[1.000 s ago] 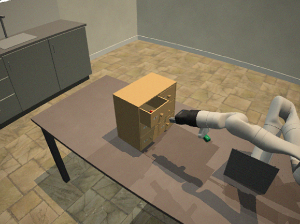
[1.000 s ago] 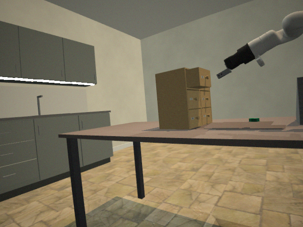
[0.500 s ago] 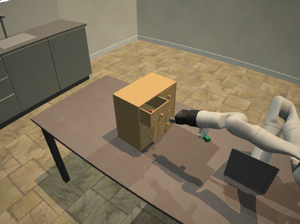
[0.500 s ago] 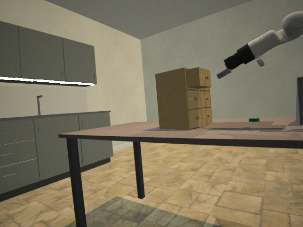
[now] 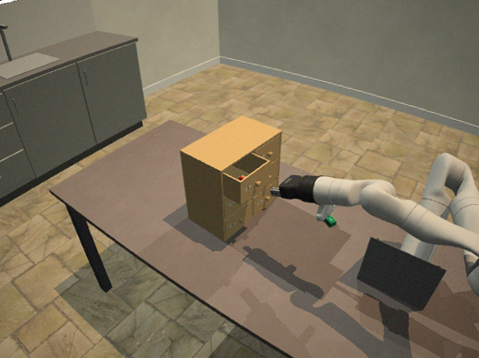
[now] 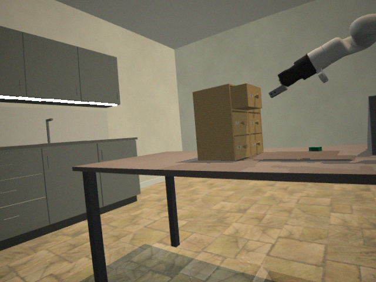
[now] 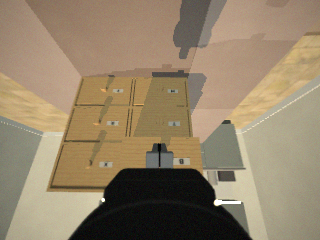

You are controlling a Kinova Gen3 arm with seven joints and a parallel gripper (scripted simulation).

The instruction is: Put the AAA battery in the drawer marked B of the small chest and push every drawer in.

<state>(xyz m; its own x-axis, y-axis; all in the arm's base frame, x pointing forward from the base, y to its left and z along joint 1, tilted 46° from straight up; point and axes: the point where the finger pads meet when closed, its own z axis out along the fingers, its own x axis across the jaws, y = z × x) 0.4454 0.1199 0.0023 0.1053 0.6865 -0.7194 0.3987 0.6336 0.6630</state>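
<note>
The wooden chest (image 5: 234, 137) (image 6: 212, 124) stands upright on the table. Its top drawer nearest the top camera (image 5: 234, 188) (image 6: 239, 97) (image 7: 192, 148) is pulled partly out and looks level; its label seems to read B in the wrist view. A small red thing (image 5: 241, 177), which looks like the battery's end, shows inside that drawer by its near wall; the rest is hidden. The other drawers look pushed in. My gripper (image 5: 272, 191) (image 6: 271, 94) (image 7: 159, 151) is shut and empty. It points at the open drawer's front, with a gap between them in the exterior view.
A green block (image 5: 330, 220) (image 6: 315, 148) lies on the table (image 5: 142, 220) (image 6: 145, 162), beneath and beside the arm. A dark upright panel (image 5: 400, 273) (image 6: 373, 124) stands near the arm's base. Knobs stick out of the drawer fronts.
</note>
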